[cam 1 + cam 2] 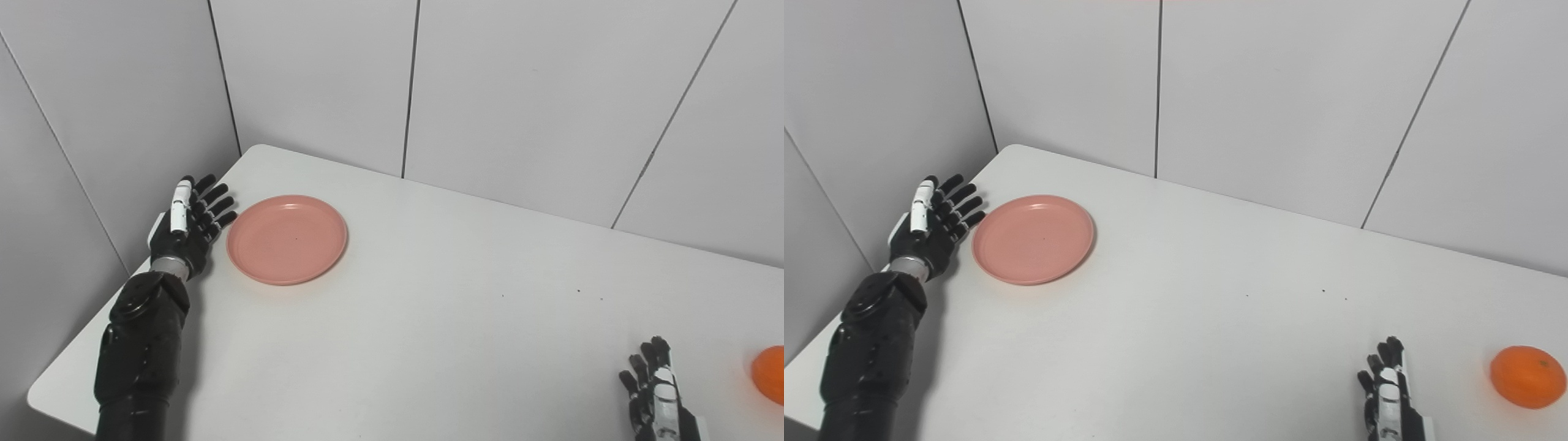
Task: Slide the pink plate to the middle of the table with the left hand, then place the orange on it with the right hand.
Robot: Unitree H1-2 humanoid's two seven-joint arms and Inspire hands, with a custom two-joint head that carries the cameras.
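Observation:
A round pink plate (286,239) lies flat on the white table (429,318), toward its far left corner, with nothing on it. My left hand (187,225) stands open just left of the plate, fingers stretched out and pointing away from me, with a narrow gap to the rim. An orange (1527,376) rests on the table near the right edge. My right hand (1387,395) is low at the bottom edge, left of the orange, fingers apart and holding nothing.
Grey panelled walls (520,92) close in the table at the back and left. The table's rounded front-left corner (43,398) lies beside my left forearm. Bare tabletop stretches between the plate and the orange.

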